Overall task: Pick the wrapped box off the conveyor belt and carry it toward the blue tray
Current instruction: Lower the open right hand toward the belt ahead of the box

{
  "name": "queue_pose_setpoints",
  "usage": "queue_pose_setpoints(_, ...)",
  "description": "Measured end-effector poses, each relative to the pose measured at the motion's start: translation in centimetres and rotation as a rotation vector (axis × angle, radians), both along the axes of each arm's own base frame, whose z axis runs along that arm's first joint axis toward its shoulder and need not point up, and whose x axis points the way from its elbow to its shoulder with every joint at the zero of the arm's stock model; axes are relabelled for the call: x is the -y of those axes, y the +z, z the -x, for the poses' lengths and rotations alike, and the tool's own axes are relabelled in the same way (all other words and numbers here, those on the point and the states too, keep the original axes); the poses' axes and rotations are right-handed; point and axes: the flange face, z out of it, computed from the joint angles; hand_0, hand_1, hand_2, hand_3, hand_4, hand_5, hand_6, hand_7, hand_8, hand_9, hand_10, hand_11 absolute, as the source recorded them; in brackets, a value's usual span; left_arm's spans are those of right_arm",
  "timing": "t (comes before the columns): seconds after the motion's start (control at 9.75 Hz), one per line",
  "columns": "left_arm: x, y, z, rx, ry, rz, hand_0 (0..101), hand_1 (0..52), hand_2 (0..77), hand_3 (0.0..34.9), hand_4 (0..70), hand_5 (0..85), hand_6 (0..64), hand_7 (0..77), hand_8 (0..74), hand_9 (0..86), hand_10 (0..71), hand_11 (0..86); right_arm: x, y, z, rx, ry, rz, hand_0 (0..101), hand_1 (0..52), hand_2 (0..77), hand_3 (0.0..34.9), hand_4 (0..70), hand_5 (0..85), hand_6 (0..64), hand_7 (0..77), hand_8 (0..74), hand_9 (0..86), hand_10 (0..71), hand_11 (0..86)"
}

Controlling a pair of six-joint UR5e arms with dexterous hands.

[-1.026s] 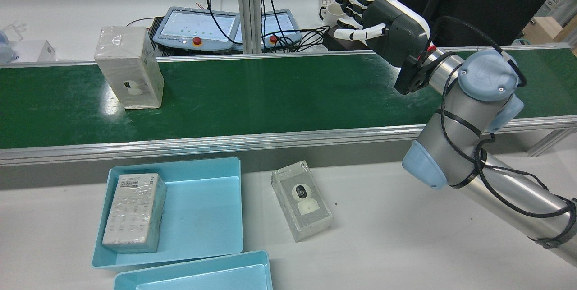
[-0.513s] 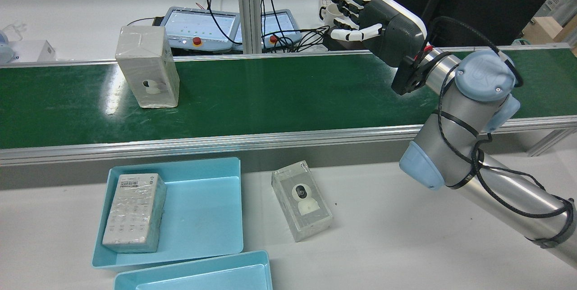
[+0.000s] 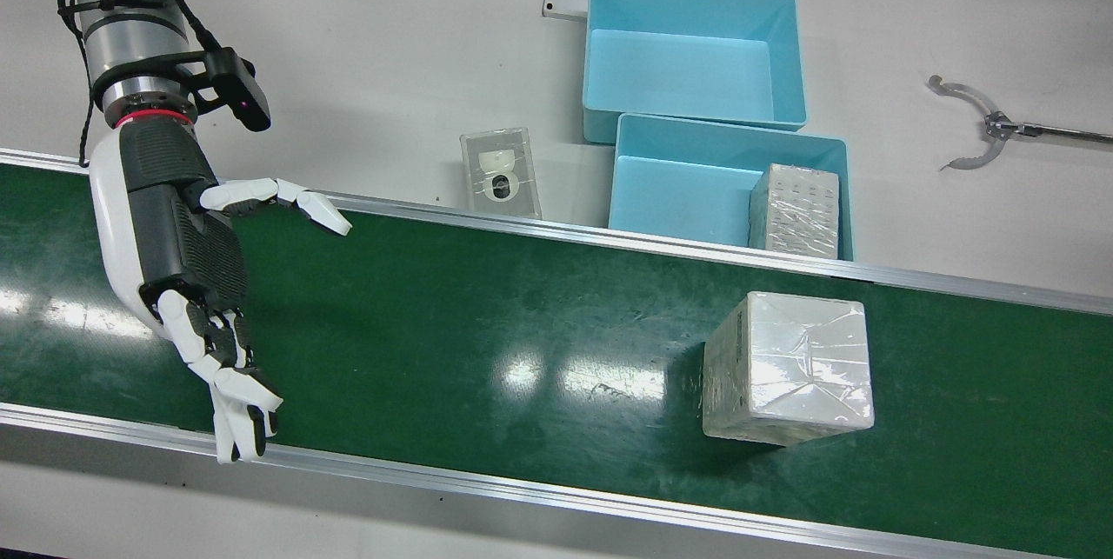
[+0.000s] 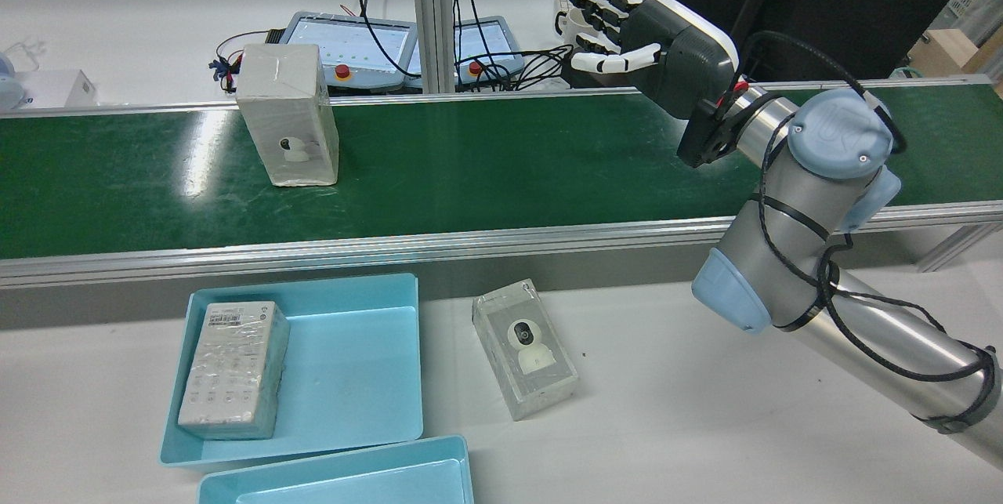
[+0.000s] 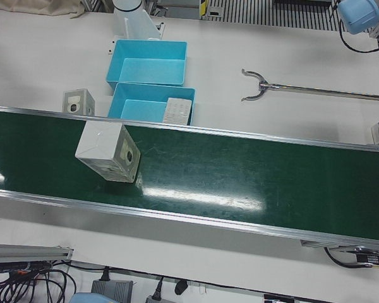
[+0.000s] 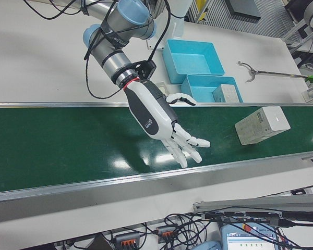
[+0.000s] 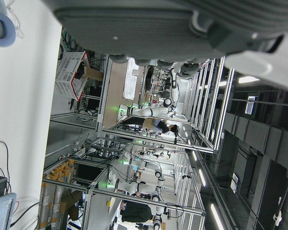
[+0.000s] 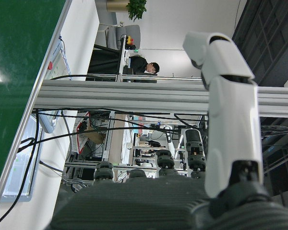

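**Bright, even light, with glare on the belt**

I get bright overhead light in every fixed view. White glare patches sit on the conveyor belt, and the film on the wrapped box shines. Shadows are soft and short, lying just beside the box. Focus is sharp on the table. My left hand view looks darker and cluttered; its nearest casing seems blurred.

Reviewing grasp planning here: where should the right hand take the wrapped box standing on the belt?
Probably across its two broad upright faces, near mid-height. The wrapped box stands on end on the conveyor belt, well clear of both rails. The open right hand waits apart at about that height, so coming in sideways along the belt suits.
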Motion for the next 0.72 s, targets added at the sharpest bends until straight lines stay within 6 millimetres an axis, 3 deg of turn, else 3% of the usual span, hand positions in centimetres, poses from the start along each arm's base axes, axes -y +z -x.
queue_pose_setpoints(0.72, 0.00, 0.00, 0.00, 0.000, 0.000, 0.000, 0, 0.0, 1.1, 0.0, 0.5, 0.5, 0.0, 0.5, 0.5, 0.0, 0.5, 0.0, -0.10, -0.53, -0.20, 0.010, 0.000, -0.009, 49, 21.3, 27.8, 10.1, 8.7, 19.6, 0.0, 0.5, 0.0, 1.1, 3.3, 5.4)
